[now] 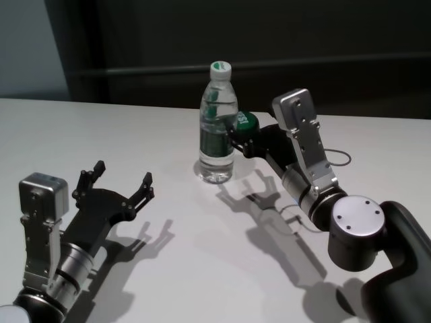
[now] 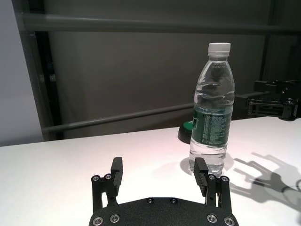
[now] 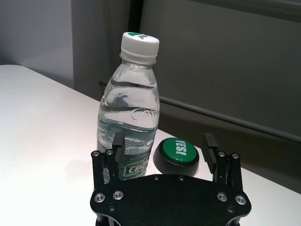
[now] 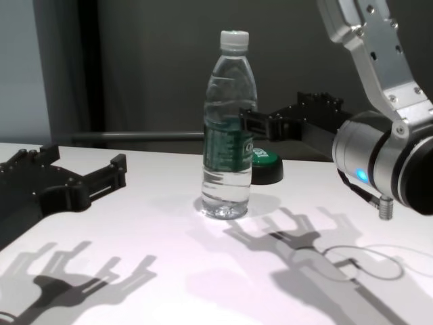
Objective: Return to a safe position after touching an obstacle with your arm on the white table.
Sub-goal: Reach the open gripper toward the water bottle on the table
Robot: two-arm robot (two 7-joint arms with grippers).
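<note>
The white table (image 1: 135,134) — broad, smooth, matte — runs back to a dark wall with a horizontal rail. The right gripper (image 1: 234,136) is held above the surface with its fingers spread wide and nothing between them. Just off its left fingertip, touching or nearly so, stands the obstacle, a water bottle (image 1: 217,128), upright. The bottle is mostly full, so fairly heavy yet tall on a narrow base; thin clear walls should be slick and yielding, so a sideways nudge would likely tip it, and the label band would be the firmest grasp. Beyond the fingertips sits a black push-button (image 3: 177,154) with a green top. The left gripper (image 1: 121,185) rests low, well apart from the bottle, likewise wide and empty.
</note>
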